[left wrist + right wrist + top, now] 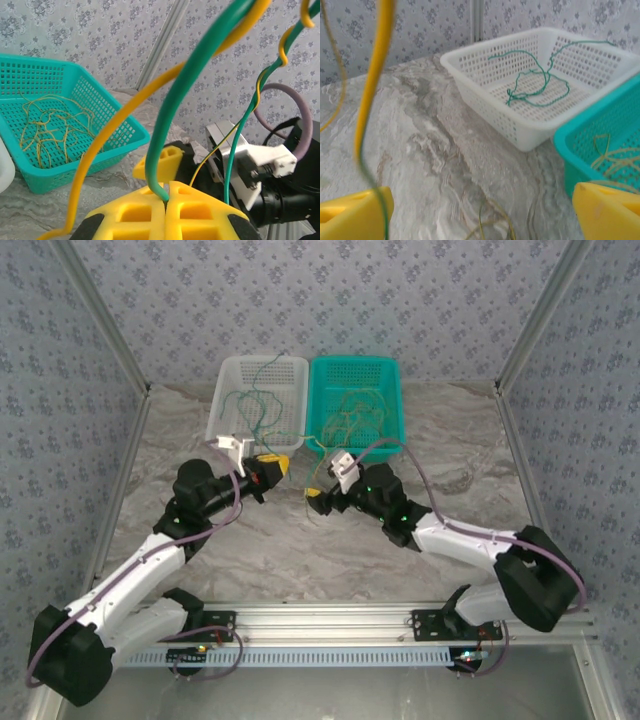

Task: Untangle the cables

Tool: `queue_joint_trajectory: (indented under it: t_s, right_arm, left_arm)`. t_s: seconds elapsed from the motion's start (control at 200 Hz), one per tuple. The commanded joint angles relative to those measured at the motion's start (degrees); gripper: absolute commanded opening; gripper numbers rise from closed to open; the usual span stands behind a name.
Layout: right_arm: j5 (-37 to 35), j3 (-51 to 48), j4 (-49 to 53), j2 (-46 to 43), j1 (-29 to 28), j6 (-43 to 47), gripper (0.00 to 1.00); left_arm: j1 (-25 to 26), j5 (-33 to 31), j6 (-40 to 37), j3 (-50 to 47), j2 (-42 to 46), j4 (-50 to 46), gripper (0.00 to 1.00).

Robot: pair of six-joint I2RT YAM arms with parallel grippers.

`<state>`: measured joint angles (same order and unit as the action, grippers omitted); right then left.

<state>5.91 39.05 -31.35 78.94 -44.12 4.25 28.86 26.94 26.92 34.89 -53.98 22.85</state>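
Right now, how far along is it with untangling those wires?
Partway. Green cables lie in the white basket, yellow cables in the teal basket. The left fingers are shut on a green strand with a yellow strand curling beside it; the right fingers are open. That pair is not yet separated or binned.

Robot test cell in a lab, aluminium frame posts (100,310), floral-patterned backdrop walls (330,300), marble-look worktop (300,540), left arm (140,570) and right arm (470,540) bolted to a metal rail (330,618).
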Motion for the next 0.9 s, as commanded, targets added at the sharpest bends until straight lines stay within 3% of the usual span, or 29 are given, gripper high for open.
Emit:
queue_joint_trajectory:
  t_s: [0.0,0.03,0.055,0.125,0.18,0.44,0.68,0.899]
  right_arm:
    - [1.5,4.9,-3.7,2.4,0.3,1.6,0.88]
    - [1.6,5.3,-3.8,2.6,0.4,1.5,0.82]
    - [1.6,5.7,-4.0,2.6,0.5,1.3,0.71]
    - [-0.2,6.4,-3.4,2.3,1.2,-0.1,0.18]
    - [-3.3,6.5,-2.5,1.5,2.0,-2.3,0.00]
    - [-11.6,0.7,3.3,-9.5,9.6,-11.2,0.00]
    - [-10.6,-4.6,9.8,-20.9,19.5,-16.4,0.00]
    - [-10.1,-3.6,17.4,-28.5,22.9,-17.2,0.00]
  left_arm:
    - [-0.3,1.5,0.9,0.9,1.3,3.0,0.00]
    - [-0.3,0.9,0.9,0.4,1.4,3.3,0.00]
    - [-0.3,0.1,0.7,-0.1,1.8,3.2,0.00]
    - [-0.4,-2.3,0.2,-0.8,2.6,1.9,0.00]
    - [-0.8,-3.2,0.2,-1.6,3.4,1.8,0.00]
    - [-7.9,-7.3,2.2,-4.8,8.1,-1.6,0.00]
    - [-15.9,-9.5,5.1,-8.5,10.4,-3.0,0.00]
    - [-18.4,-14.6,4.5,-9.7,12.0,-6.3,0.00]
